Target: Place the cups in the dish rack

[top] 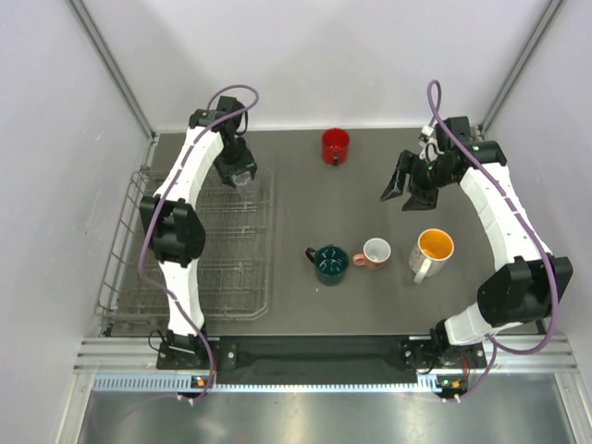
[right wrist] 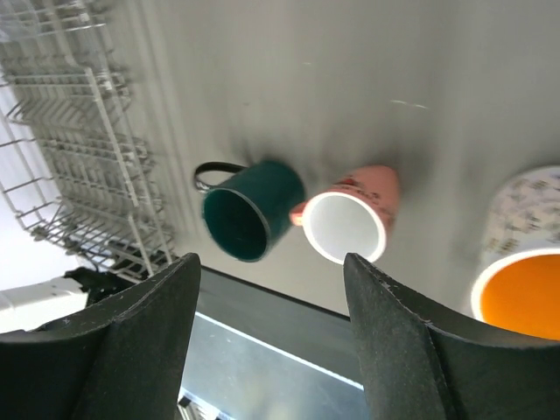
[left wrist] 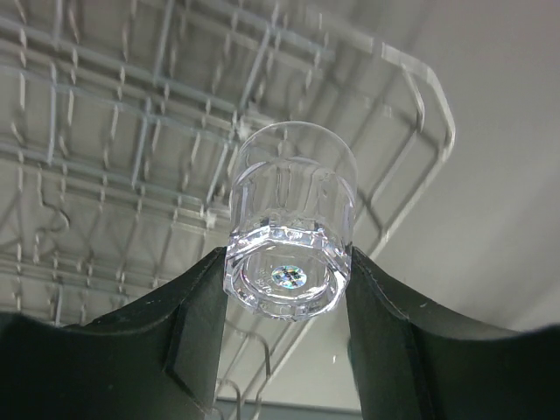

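My left gripper (left wrist: 284,280) is shut on a tiny clear glass (left wrist: 291,219), its base between the black fingers, held over the far right part of the wire dish rack (top: 231,277). In the top view that gripper (top: 242,178) hangs above the rack's back corner. A red mug (top: 335,144) stands at the back of the table. The dark green mug (top: 330,264), the small pink mug (top: 375,252) and the white mug with orange inside (top: 431,251) stand in a row nearer the front. My right gripper (top: 408,186) is open and empty, raised at the right.
The rack (right wrist: 79,166) fills the table's left side, its wires (left wrist: 131,131) close under the glass. Grey walls with metal rails enclose the table. The green mug (right wrist: 251,210), pink mug (right wrist: 350,219) and orange-lined mug (right wrist: 521,280) lie below the right fingers.
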`<state>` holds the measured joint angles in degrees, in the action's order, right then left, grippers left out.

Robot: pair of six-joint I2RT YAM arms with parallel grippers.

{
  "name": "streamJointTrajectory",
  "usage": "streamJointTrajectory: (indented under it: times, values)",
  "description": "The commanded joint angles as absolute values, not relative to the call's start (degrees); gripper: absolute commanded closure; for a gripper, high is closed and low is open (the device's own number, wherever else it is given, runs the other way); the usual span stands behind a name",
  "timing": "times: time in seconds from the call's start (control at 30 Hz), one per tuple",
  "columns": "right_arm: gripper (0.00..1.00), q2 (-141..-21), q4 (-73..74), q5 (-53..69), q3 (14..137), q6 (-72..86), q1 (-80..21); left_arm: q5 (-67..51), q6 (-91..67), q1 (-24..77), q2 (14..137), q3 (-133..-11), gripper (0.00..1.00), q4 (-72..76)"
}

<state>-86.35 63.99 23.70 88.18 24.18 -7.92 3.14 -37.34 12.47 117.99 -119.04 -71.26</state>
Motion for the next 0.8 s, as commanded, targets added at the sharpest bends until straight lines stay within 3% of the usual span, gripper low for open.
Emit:
streamJointTrajectory:
  times: [0.0,0.77]
  values:
    - [0.33,-86.3,66.9,23.3,90.4,20.0,-5.2,7.8,-37.9,12.1,122.7,-126.5,1.0,-76.1]
    - [0.33,-87.3,66.9,26.3,89.1,18.2,-0.4,4.6,-37.1,9.0,130.5,-126.8,1.0,-74.7]
